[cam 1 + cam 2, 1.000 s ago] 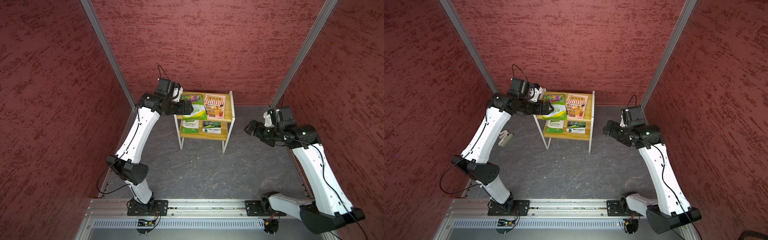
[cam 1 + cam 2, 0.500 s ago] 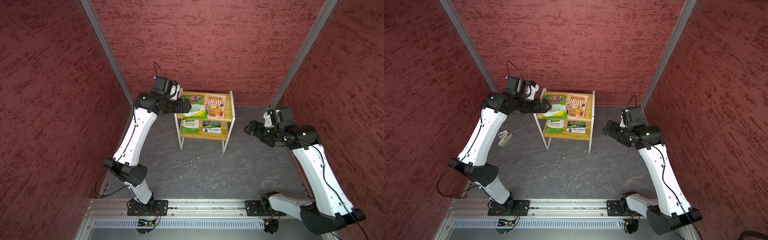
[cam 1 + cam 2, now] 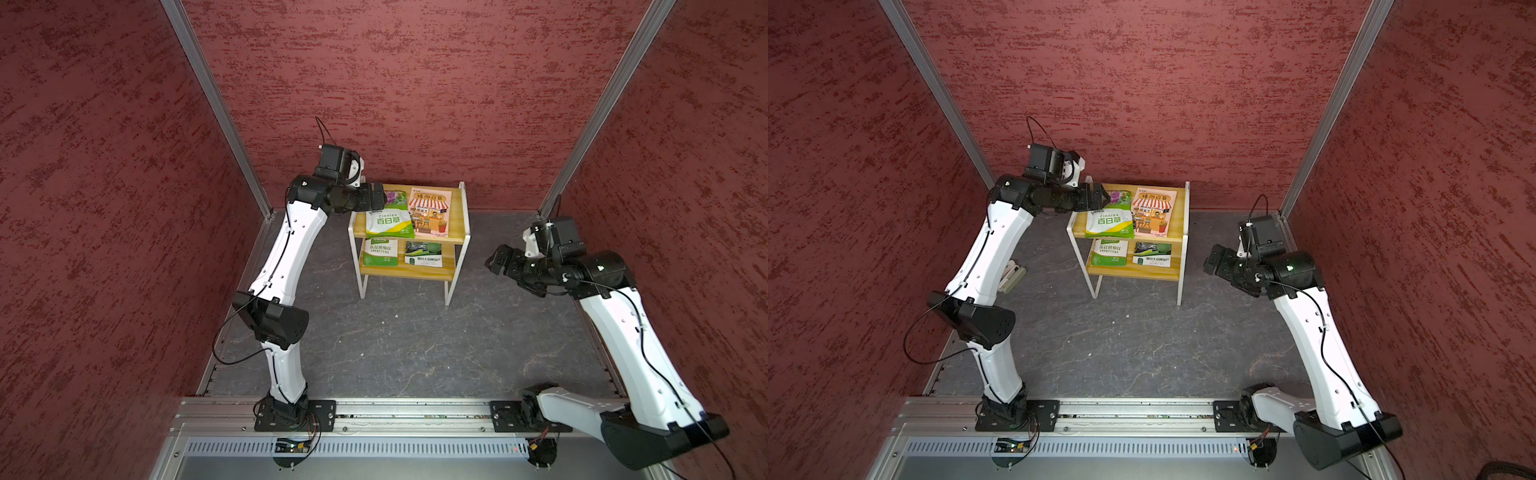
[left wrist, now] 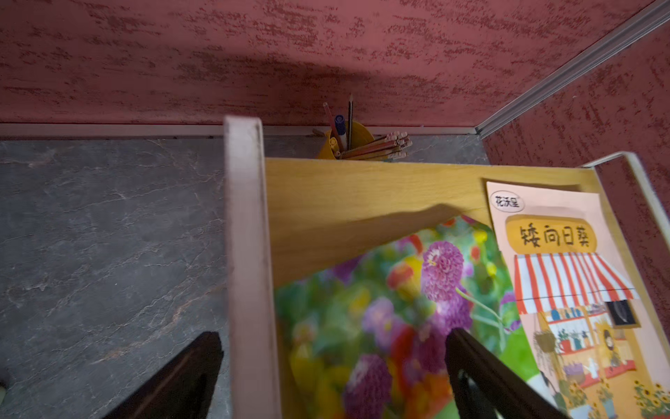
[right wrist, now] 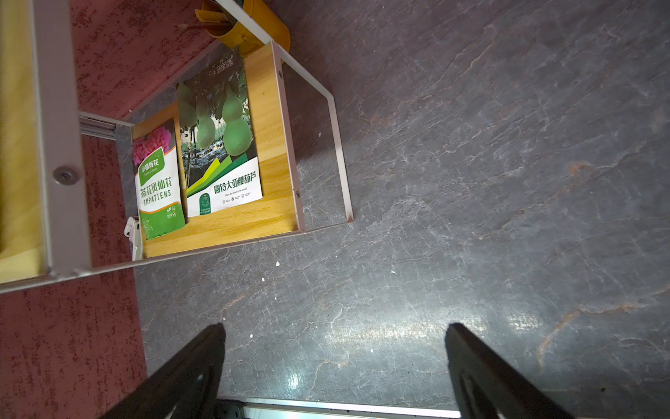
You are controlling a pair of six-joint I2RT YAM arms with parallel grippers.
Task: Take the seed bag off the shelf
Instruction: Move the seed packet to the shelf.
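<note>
The shelf (image 3: 456,208) stands against the back wall with several seed bags on it. A green Zinnias seed bag (image 3: 388,219) and a pink bag (image 3: 430,212) lie on its top board. Two smaller bags (image 3: 380,251) lie on the lower board. My left gripper (image 3: 376,198) hovers open at the top board's back left corner. In the left wrist view, my left gripper (image 4: 333,362) straddles the white frame rail (image 4: 246,235) and the Zinnias bag's flowered end (image 4: 391,308). My right gripper (image 3: 496,259) hangs open to the shelf's right, with only floor between its fingers (image 5: 195,362).
A yellow cup of pencils (image 4: 350,139) stands on the floor behind the shelf, by the back wall. A small white object (image 3: 1013,274) lies on the floor left of the shelf. Red walls close in three sides, and a metal rail (image 3: 395,415) runs along the front.
My left gripper has drawn back along the shelf's left edge toward the back wall, staying open. The Zinnias bag lies where it was. The right arm has not moved.
</note>
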